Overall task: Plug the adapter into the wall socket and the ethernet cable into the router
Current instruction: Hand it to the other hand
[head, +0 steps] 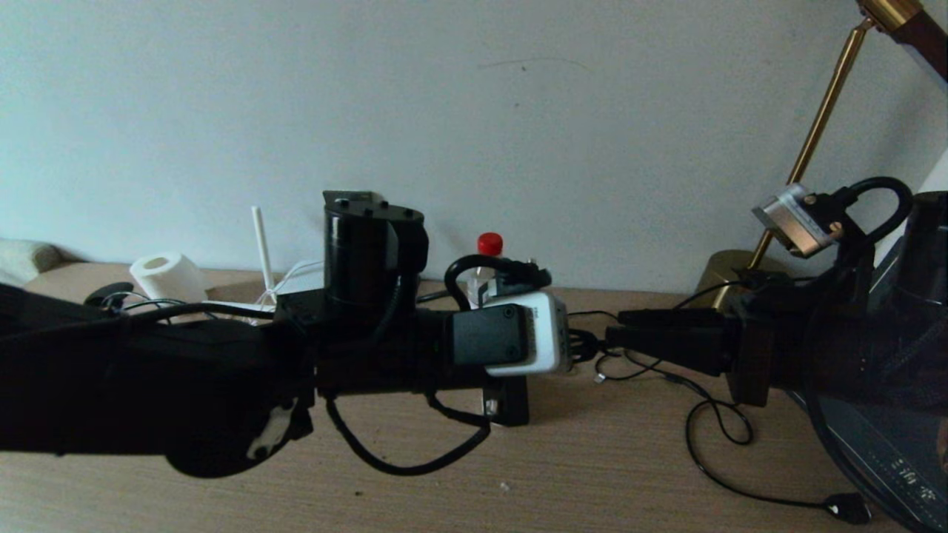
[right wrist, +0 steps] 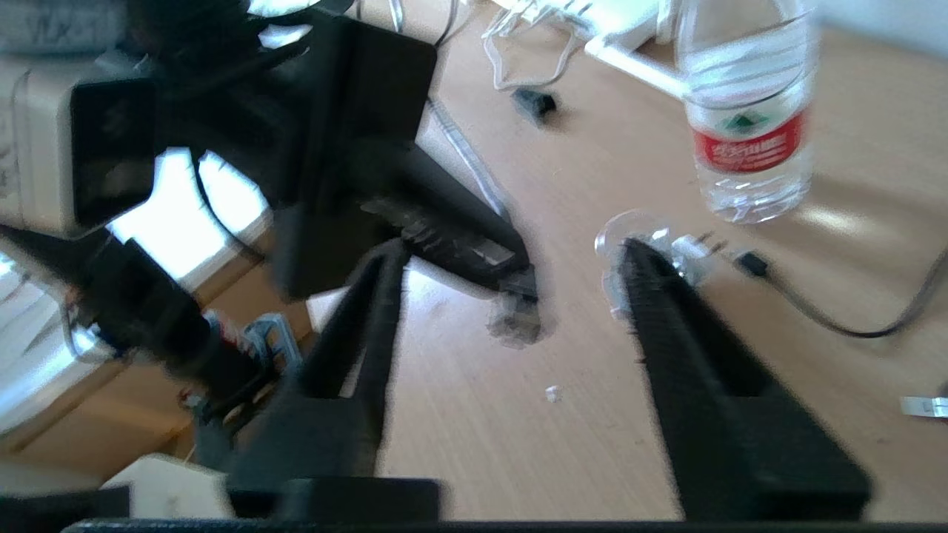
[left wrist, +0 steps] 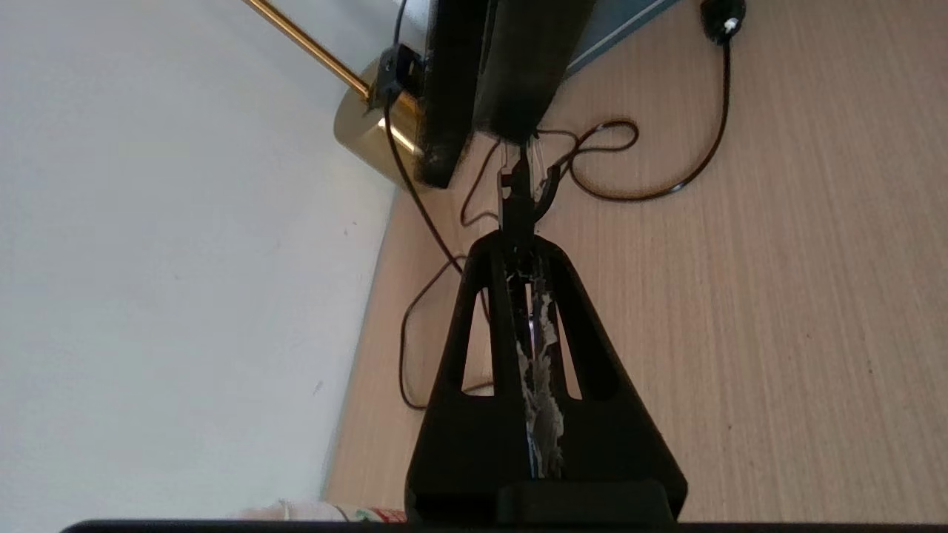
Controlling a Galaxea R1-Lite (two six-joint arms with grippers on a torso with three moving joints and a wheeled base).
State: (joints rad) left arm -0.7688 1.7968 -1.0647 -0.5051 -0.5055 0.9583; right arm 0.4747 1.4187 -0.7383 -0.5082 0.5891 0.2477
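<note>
**Ethernet cable** [left wrist: 666, 189]: thin, black. Connector end pinched at the tip of the left claw [left wrist: 518, 237], above the desk [head: 592, 459] near its middle. The small connector [left wrist: 517, 194] juts out past the fingertips. The rest trails in loose loops over the wood towards the robot's right and ends in a round black disc [head: 848, 508] near the front edge.

**Left claw**: closed on the cable's connector end. Its arm reaches across from the left.

**Right claw** [right wrist: 511, 255]: comes in from the right, tip to tip with the left one. Its fingers [right wrist: 689, 348] stand spread apart on either side of the connector, touching nothing.

**Router** [head: 261, 252]: white, at the back of the desk by the wall, left of centre. One slim antenna stands up behind the left arm, and the body is mostly hidden. Thin white cords lie beside it.

**Small black block** [right wrist: 533, 102]: lies on the desk near the white cords.

**Water bottle** [right wrist: 748, 126]: clear plastic with a red cap, upright near the wall behind the claws. Red label with a green triangular emblem and white lettering too blurred to read.

**Paper roll** [head: 167, 277]: white, at the back left.

**Lamp** [head: 815, 126]: brass stem and round base, at the back right.
</note>
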